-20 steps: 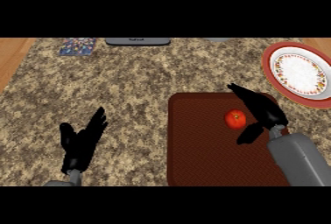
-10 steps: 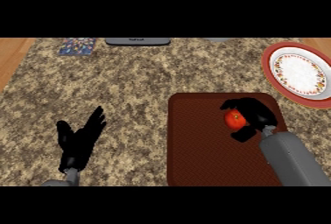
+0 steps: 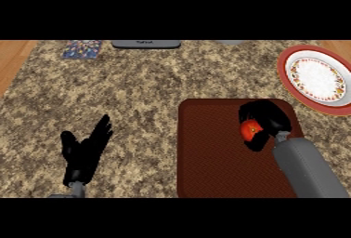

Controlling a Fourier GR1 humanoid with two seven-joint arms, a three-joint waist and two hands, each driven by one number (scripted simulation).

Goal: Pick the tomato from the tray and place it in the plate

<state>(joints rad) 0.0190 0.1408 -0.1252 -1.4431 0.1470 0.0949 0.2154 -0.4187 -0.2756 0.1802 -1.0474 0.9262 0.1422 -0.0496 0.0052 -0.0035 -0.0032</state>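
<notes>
Black right robot hand [image 3: 264,122] curled round tomato [image 3: 248,129] over tray [image 3: 205,158]; left robot hand [image 3: 82,155] spread, empty.

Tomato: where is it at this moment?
In the head view the tomato sits on the brown tray at right, enclosed by the right hand fingers, below-left of the plate.

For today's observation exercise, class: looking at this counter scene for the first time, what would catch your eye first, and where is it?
First, the red tomato on the dark brown tray, right of centre, with the right hand curled round it, fingers over its top. Next, the red-rimmed white plate at the upper right, beyond the tray. The left hand rests open at the lower left, fingers up.
</notes>
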